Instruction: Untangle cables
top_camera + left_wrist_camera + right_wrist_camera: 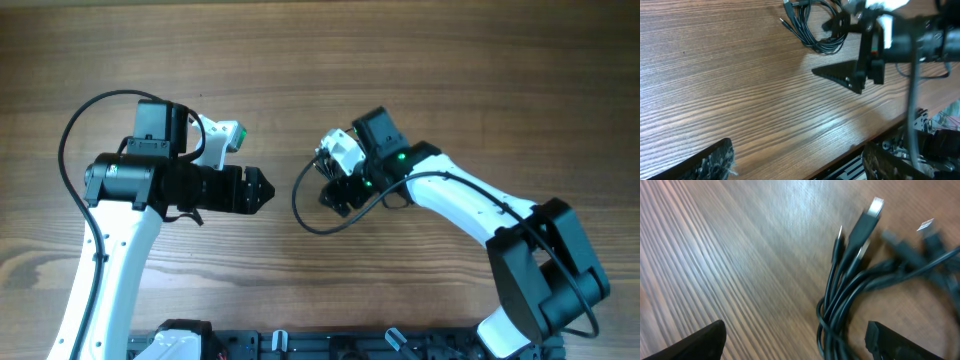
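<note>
The cables (840,315) are a small bundle of thin dark wires with silvery plug ends (872,207), lying on the wooden table. In the right wrist view they pass between the open fingers of my right gripper (795,345), nearer the right finger, and are not gripped. In the left wrist view the cables (815,30) lie at the far top beside my right gripper (860,65). In the overhead view my right gripper (335,192) covers most of the bundle. My left gripper (262,190) is open and empty a short way to the left; its fingers show in its own view (800,165).
A thicker black arm cable (297,205) loops over the table just left of the right gripper. The table's front edge, with black rails and wiring (920,145), lies below both arms. Bare wooden tabletop (300,60) stretches behind them.
</note>
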Motion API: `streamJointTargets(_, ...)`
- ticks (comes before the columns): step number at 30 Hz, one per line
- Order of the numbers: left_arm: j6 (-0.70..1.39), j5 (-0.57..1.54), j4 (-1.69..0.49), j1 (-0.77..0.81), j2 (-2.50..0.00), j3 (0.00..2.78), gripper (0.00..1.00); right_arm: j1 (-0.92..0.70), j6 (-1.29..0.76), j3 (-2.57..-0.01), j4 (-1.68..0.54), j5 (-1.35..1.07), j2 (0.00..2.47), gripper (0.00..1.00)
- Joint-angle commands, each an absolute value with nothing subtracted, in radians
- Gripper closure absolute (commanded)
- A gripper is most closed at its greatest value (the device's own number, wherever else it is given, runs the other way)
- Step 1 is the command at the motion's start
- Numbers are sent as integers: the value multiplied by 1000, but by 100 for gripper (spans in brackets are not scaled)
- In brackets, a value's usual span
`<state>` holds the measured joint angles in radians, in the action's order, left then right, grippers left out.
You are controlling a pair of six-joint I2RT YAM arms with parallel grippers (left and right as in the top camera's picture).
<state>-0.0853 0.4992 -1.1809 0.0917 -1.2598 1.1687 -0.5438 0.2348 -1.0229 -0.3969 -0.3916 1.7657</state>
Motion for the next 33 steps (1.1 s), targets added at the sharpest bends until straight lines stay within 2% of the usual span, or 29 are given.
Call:
streamJointTargets(1, -97, 519, -1179, 96, -1257, 1159, 14, -546, 233, -944, -338, -368, 1779, 11)
streamJointTargets(6, -97, 519, -1190, 97, -1257, 1159, 12, -546, 235, -923, -300, -332, 1779, 11)
streamJointTargets(9, -97, 519, -1213, 96, -1257, 1159, 12, -546, 235, -923, -299, -332, 1779, 22)
streamJointTargets(11, -97, 519, -1225, 96, -1257, 1159, 12, -545, 233, -923, -301, -332, 1779, 36)
streamJointTargets(17, -89, 520, -1242, 96, -1257, 1159, 12, -545, 207, -923, -352, -331, 1779, 55)
streamJointTargets(19, -89, 520, -1246, 96, -1257, 1159, 12, -545, 208, -921, -352, -250, 1779, 54)
streamJointTargets(20, -89, 520, -1246, 96, -1257, 1159, 12, -545, 212, -920, -352, -208, 1779, 49)
streamJointTargets(21, -89, 520, -1246, 96, -1257, 1159, 12, -545, 229, -914, -347, -144, 1779, 38)
streamJointTargets(22, -89, 520, -1246, 96, -1257, 1159, 12, -545, 280, -904, -344, -118, 1779, 32)
streamJointTargets(24, -89, 520, -1245, 96, -1257, 1159, 12, -545, 340, -889, -340, -109, 1779, 32)
streamJointTargets(25, -89, 520, -1246, 96, -1257, 1159, 12, -545, 339, -886, -336, -103, 1779, 36)
streamJointTargets(26, -89, 520, -1246, 96, -1257, 1159, 12, -545, 335, -880, -325, -104, 1779, 45)
streamJointTargets(27, -89, 520, -1246, 96, -1257, 1159, 12, -545, 326, -878, -324, -104, 1779, 66)
streamJointTargets(28, -89, 521, -1246, 96, -1257, 1159, 12, -545, 304, -878, -324, -104, 1779, 94)
streamJointTargets(33, -89, 527, -1230, 96, -1257, 1159, 12, -545, 154, -910, -350, -200, 1713, 96)
